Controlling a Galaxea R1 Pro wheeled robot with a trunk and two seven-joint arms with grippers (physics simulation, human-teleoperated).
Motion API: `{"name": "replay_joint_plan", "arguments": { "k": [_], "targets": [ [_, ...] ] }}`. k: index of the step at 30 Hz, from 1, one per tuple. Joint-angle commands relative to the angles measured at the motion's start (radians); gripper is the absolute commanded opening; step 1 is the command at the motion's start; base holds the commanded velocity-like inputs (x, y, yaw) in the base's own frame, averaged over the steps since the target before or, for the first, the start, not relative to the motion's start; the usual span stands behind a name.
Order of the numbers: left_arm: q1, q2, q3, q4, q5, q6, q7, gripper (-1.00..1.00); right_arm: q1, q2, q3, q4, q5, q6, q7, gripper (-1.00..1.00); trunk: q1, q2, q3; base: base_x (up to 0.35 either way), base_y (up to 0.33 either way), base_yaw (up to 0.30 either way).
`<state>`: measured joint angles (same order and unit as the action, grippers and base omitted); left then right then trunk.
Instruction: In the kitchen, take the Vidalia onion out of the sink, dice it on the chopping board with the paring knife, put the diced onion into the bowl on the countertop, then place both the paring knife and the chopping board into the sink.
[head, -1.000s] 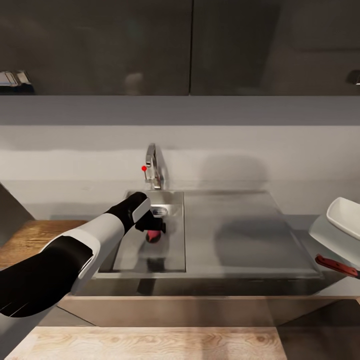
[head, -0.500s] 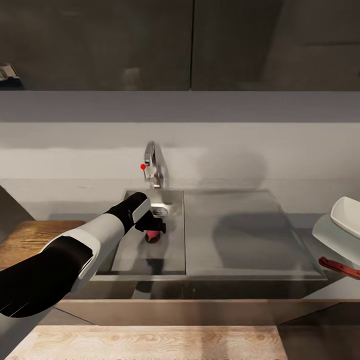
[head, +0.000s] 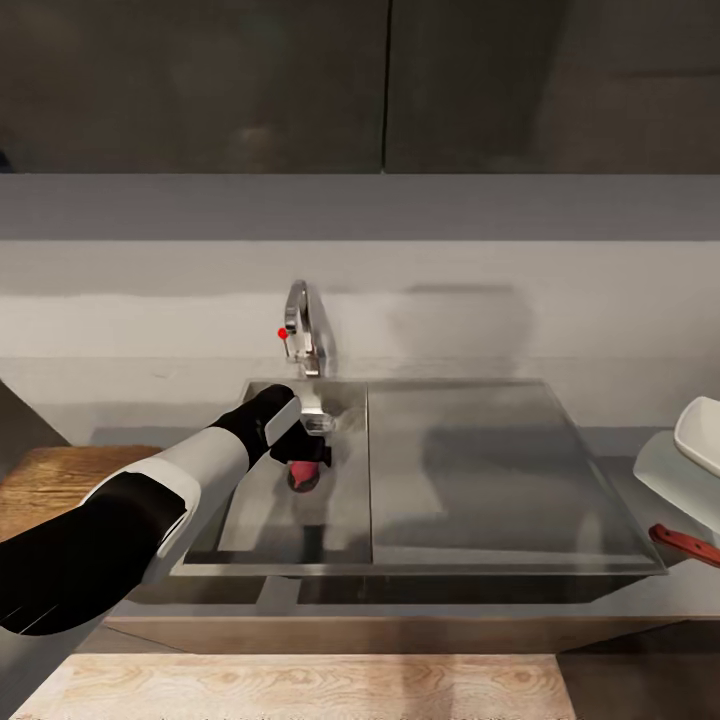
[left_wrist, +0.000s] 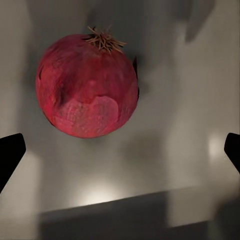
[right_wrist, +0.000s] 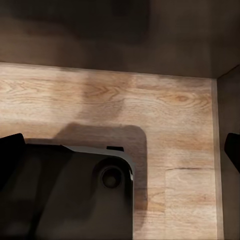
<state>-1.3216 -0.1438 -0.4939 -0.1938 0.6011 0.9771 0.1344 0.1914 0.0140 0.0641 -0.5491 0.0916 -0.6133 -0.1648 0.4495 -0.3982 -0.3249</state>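
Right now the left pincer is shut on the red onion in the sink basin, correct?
Not quite: the left pincer is open. The left wrist view shows its fingertips spread wide at either side, with the red onion lying free in the sink basin.

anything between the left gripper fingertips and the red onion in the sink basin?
Nothing. In the left wrist view the open left gripper frames bare stainless steel sink floor; the round dark-red onion sits just beyond the fingertips, untouched.
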Motion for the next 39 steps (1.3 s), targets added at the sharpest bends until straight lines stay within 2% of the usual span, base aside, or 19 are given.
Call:
{"name": "replay_joint_plan", "arguments": {
  "k": [1, 23, 39],
  "targets": [
    [-0.001, 0.000, -0.004, -0.001, 0.011, 0.003, 0.008, 1.00, 0.000, 0.000, 0.002, -0.002, 0.010, 0.001, -0.010, 1.00, 0.001, -0.002, -0.003, 0.005, 0.000, 0.000],
    [0.001, 0.003, -0.005, 0.000, 0.010, 0.003, 0.008, 1.00, 0.000, 0.000, 0.002, -0.002, 0.010, 0.001, -0.010, 1.00, 0.001, -0.002, -0.035, 0.025, 0.012, 0.000],
    [0.012, 0.004, -0.005, -0.001, 0.008, 0.003, 0.008, 1.00, 0.000, 0.000, 0.003, -0.002, 0.010, 0.001, -0.010, 1.00, 0.001, -0.002, -0.039, 0.028, 0.001, 0.000]
  ]
}}
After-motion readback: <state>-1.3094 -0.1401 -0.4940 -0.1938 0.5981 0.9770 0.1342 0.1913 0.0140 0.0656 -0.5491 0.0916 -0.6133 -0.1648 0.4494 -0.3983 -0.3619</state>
